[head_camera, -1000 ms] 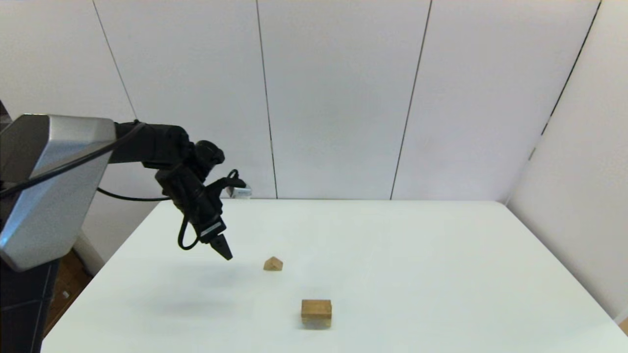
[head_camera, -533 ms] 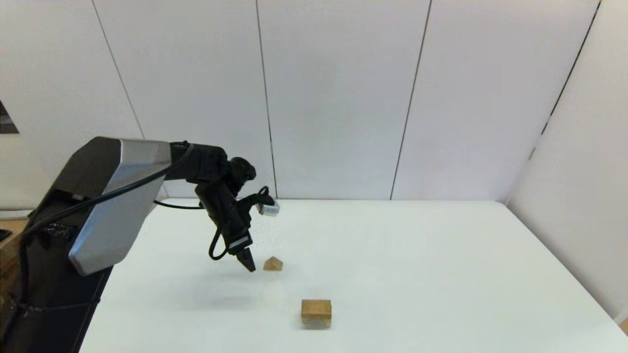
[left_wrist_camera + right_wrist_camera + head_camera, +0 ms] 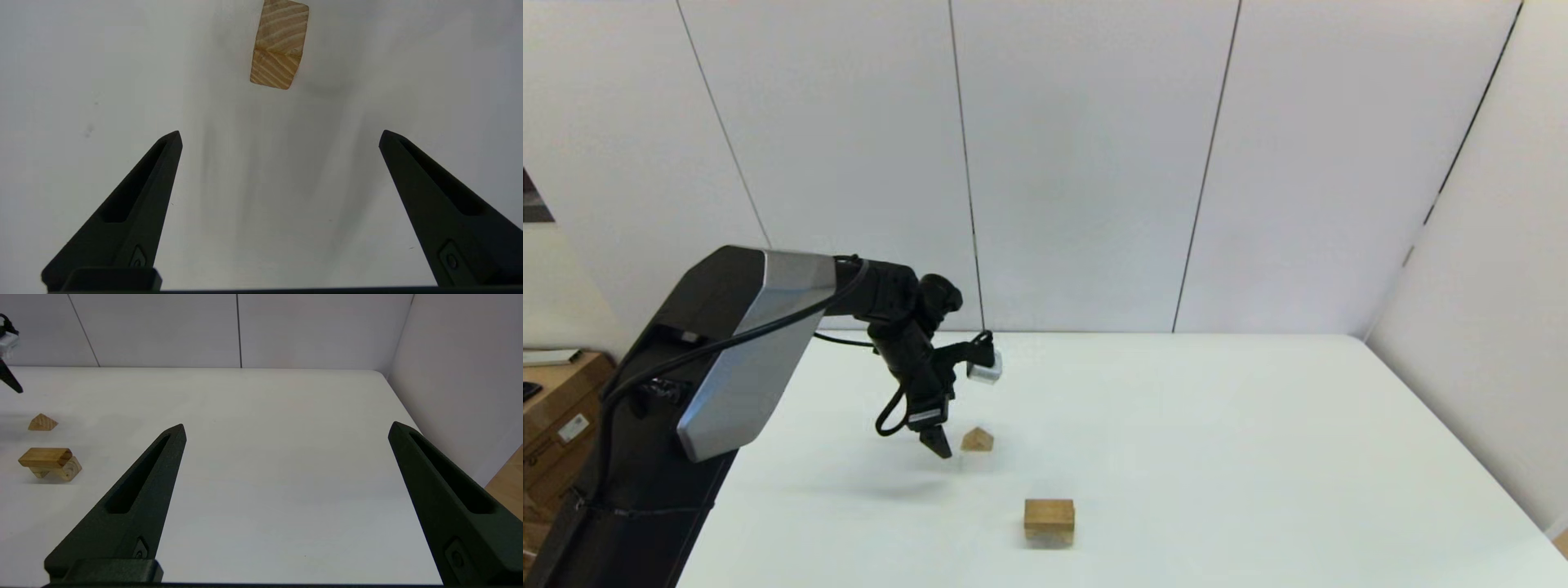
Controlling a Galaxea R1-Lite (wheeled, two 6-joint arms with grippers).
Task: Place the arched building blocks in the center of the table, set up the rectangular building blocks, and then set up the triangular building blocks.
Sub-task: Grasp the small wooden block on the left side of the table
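A: Largest first. What is noted of the table (image 3: 1258, 457)?

B: White top; all blocks are grouped left of its middle. The right gripper (image 3: 286, 428) is parked over the right side, well apart from them, fingers spread wide, nothing held.

A: And the working arm?

B: The left gripper (image 3: 939, 447) is hung low, just beside the triangular block (image 3: 977, 440) and not touching it. In its wrist view the fingers are spread wide and empty, with the prism lying beyond the tips, not between them.

A: The stack?

B: The arched block (image 3: 57, 470) is set near the middle, cut-out down as far as can be judged. The flat slab (image 3: 44, 456) is laid across its top, so a level seat is given for the roof piece.

A: Step in hand?

B: Judged as the approach to the prism. A small advance is needed before closing; the sloped faces could slip if gripped high.
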